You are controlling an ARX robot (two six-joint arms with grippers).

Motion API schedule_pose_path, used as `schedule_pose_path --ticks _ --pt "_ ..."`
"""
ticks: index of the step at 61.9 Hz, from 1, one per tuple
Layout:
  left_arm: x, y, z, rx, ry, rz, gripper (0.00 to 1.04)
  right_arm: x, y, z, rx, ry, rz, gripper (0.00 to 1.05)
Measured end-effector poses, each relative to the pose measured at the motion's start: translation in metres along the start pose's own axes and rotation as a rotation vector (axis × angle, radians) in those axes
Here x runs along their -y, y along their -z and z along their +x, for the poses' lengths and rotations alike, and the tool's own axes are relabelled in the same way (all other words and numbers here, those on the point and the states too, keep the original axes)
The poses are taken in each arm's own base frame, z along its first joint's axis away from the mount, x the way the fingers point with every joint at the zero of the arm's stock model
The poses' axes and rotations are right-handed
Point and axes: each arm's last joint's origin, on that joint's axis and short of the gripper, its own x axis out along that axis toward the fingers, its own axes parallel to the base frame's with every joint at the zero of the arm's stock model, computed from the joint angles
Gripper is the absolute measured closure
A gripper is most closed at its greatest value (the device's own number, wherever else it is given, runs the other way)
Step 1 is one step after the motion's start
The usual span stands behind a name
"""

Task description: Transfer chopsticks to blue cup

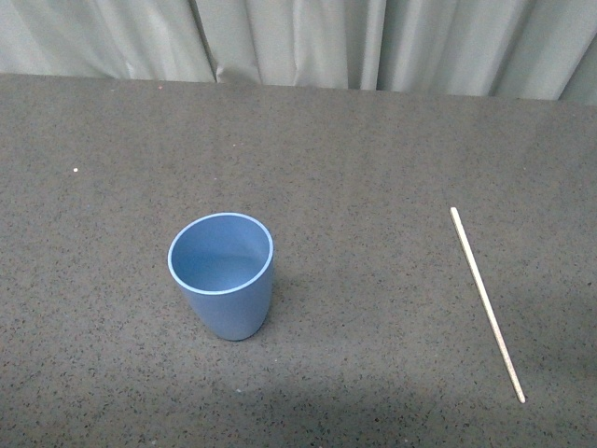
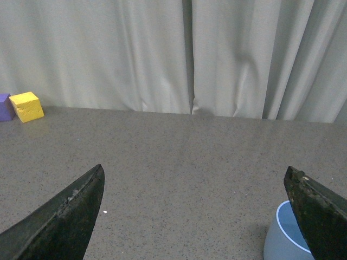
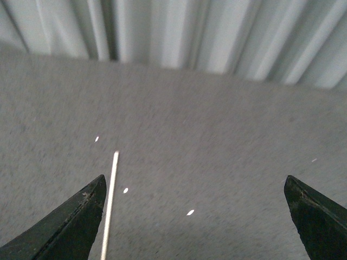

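Light blue cup (image 1: 222, 280); cream chopstick (image 1: 487, 304); speckled grey table (image 1: 354, 168); yellow block (image 2: 26, 106).

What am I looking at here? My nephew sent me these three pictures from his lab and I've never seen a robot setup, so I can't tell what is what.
These are three cameras on one two-armed robot, all at the same moment. The first looks forward from the robot's body over a dark speckled table with a curtain behind; neither arm shows there. On the table stand a blue cup, upright and empty, and well to its right lies a thin white chopstick, flat and apart from the cup.

The other two pictures come from cameras on the wrists. The dark wedges at the bottom corners are gripper fingers. The left gripper is open and holds nothing; the cup's rim peeks in beside one finger, and a yellow block and a purple one sit far off. The right gripper is open too, above the chopstick.
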Motion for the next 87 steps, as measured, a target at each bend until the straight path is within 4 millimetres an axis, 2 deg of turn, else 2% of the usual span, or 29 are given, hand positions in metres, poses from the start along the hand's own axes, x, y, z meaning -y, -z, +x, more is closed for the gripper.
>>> schedule_pose_path --ticks 12,25,35,49,53,59,87 --pt "0.000 0.000 0.000 0.000 0.000 0.000 0.07 -0.018 0.006 0.062 -0.282 -0.077 0.050 0.09" --pt "0.000 0.000 0.000 0.000 0.000 0.000 0.07 -0.041 0.020 0.108 -0.538 -0.134 0.091 0.09" --pt "0.000 0.000 0.000 0.000 0.000 0.000 0.07 -0.052 0.026 0.128 -0.631 -0.131 0.082 0.09" --pt "0.000 0.000 0.000 0.000 0.000 0.000 0.07 -0.059 0.027 0.144 -0.682 -0.125 0.080 0.09" --pt "0.000 0.000 0.000 0.000 0.000 0.000 0.07 -0.060 0.028 0.147 -0.687 -0.120 0.085 0.15" --pt "0.000 0.000 0.000 0.000 0.000 0.000 0.07 -0.061 0.030 0.152 -0.707 -0.110 0.088 0.33" --pt "0.000 0.000 0.000 0.000 0.000 0.000 0.07 -0.062 0.030 0.154 -0.718 -0.090 0.106 0.98"
